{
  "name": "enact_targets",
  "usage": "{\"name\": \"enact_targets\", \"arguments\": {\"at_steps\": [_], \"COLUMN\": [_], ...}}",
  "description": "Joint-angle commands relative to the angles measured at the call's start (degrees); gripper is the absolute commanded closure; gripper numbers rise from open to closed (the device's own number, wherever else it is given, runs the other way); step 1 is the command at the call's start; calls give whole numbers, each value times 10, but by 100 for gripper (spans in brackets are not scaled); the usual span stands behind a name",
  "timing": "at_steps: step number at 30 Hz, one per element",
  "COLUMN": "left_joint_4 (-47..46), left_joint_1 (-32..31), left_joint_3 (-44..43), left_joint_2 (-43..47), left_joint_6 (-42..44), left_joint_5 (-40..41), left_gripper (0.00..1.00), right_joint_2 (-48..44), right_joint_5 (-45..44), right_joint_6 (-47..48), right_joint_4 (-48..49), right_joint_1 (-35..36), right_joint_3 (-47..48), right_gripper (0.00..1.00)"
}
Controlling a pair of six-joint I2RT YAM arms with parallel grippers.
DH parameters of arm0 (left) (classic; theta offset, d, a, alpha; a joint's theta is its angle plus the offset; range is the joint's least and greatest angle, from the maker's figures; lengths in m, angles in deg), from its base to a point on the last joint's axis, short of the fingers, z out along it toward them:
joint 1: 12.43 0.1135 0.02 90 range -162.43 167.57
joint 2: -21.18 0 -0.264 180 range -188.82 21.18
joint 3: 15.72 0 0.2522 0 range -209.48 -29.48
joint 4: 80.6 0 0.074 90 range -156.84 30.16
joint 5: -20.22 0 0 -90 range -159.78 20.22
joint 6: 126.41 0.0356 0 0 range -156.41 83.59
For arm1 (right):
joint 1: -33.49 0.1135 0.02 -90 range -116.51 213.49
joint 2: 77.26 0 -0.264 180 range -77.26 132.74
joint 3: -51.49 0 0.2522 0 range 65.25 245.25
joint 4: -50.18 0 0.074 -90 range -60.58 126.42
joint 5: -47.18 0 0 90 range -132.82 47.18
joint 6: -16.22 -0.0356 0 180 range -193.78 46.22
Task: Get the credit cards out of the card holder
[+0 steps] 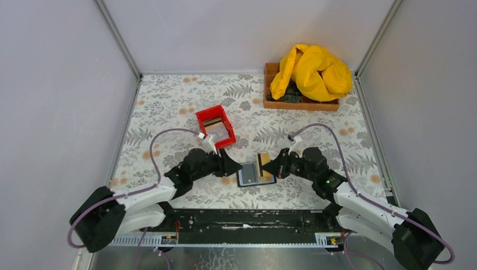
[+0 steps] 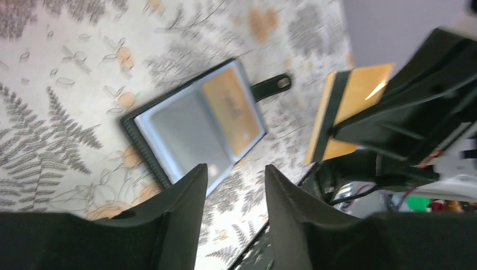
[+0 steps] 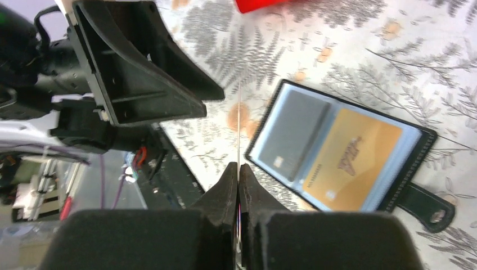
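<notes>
A striped gold card point(image 2: 349, 107) is pinched on edge in the pressed-together right tool point(image 3: 238, 169), held clear of the open card holder point(image 1: 250, 175), which lies flat on the tabletop point(image 1: 169, 101) between both arms. The left tool point(image 2: 235, 174) is held spread and empty beside it, probably to steady it. A grey card point(image 3: 292, 135) and a second gold card point(image 3: 351, 160) are seen inside. Beyond stands a red bin point(image 1: 209, 112), apparently the drop spot.

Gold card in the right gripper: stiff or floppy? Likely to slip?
Probably stiff: the gold card juts out of the shut right gripper flat, and edge-on in the right wrist view it is a straight line. Likely light, being so thin. Its face looks glossy and only one edge is pinched, so it may pivot or slip if bumped.
</notes>
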Motion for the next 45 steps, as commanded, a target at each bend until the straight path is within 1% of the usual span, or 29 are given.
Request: {"name": "enact_targets", "arguments": {"at_steps": [1,3,6,10,13,17,20,24,26,33,37,38,41,42,45], "left_joint_4": [30,13,-22,-89,-110,-111,-102,-95,-96,-81,-78,-78,-78,-77,-74], "left_joint_1": [-4,-4,-4,-4,-7,-12,-15,-25,-32,-49,-54,-54,-58,-58,-63], "left_joint_3": [-20,-21,-19,3,5,-21,-44,-67,-72,-90,-92,-94,-98,-98,-95], "left_joint_2": [92,113,125,147,158,146,127,96,88,76,62,58,45,43,40], "left_joint_6": [45,51,50,34,30,44,61,74,78,94,95,95,95,95,97], "left_joint_5": [1,-35,-83,-109,-124,-168,-207,-237,-234,-233,-232,-234,-233,-231,-231], "left_gripper": [44,40,40,41,41,41,41,41,42,48,49,50,64,66,66], "right_joint_2": [-69,-85,-102,-113,-109,-90,-87,-110,-113,-94,-78,-73,-60,-57,-60], "right_joint_5": [60,92,137,166,190,219,227,201,199,197,191,189,184,184,184], "right_joint_6": [-25,-52,-88,-137,-174,-189,-189,-160,-158,-172,-169,-168,-167,-168,-165], "right_joint_4": [23,66,123,191,248,255,252,185,179,224,235,239,253,255,253], "right_joint_1": [-2,-3,-2,-2,-2,2,17,46,50,63,79,83,89,90,91], "right_joint_3": [-18,-33,-53,-73,-89,-95,-98,-85,-82,-95,-93,-93,-94,-94,-92], "right_gripper": [100,100,100,100,100,100,100,100,100,100,100,100,100,100,100]}}
